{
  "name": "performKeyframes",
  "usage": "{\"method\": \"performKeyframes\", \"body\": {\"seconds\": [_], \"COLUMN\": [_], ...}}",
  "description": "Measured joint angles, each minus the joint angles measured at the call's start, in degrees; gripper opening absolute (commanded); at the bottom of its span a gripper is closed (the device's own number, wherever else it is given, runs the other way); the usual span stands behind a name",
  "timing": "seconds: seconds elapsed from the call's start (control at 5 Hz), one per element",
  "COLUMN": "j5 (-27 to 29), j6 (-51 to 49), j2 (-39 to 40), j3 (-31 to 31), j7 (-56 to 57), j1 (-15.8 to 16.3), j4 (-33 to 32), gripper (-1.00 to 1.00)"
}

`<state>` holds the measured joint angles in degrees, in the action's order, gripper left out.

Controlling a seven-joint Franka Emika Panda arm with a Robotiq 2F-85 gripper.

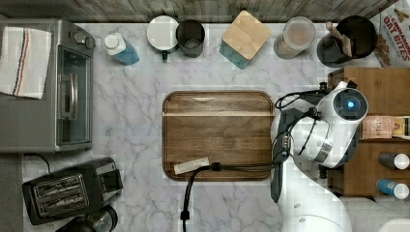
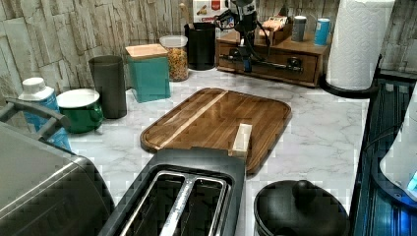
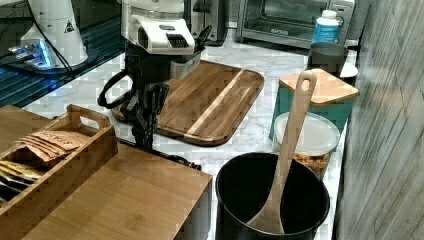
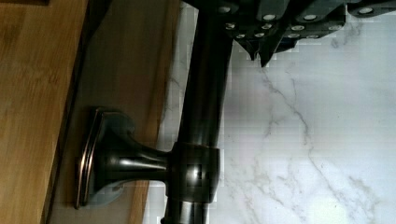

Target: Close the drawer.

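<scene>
The drawer (image 2: 276,72) sits in the low wooden cabinet at the back of the counter in the left view, its front close to the cabinet face. A thin black bar handle (image 2: 268,63) runs across it. In the wrist view this handle (image 4: 205,93) stands off the drawer front (image 4: 121,70) on a dark post. My gripper (image 4: 261,56) hangs just on the counter side of the bar, fingers together and touching it. In the left view the gripper (image 2: 244,55) points down at the handle's left part. In the right view the gripper (image 3: 145,135) drops just past the cabinet edge.
A dark rounded wooden tray (image 1: 217,135) lies mid-counter beside the arm. A black utensil pot (image 3: 272,200) with a wooden spoon stands next to the cabinet. A box of tea bags (image 3: 55,150) and bottles sit on the cabinet top; a paper towel roll (image 2: 356,44) stands nearby.
</scene>
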<state>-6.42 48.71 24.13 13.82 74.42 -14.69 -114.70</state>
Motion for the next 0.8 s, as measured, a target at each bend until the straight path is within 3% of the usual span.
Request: {"method": "performKeyframes", "body": {"seconds": [0.8], "j5": [-0.28], "j6": [-0.03], "j2": [-0.03], "j3": [0.77], "j7": [0.00], "j1": [0.76], "j4": [0.00], "gripper": [-1.00]}}
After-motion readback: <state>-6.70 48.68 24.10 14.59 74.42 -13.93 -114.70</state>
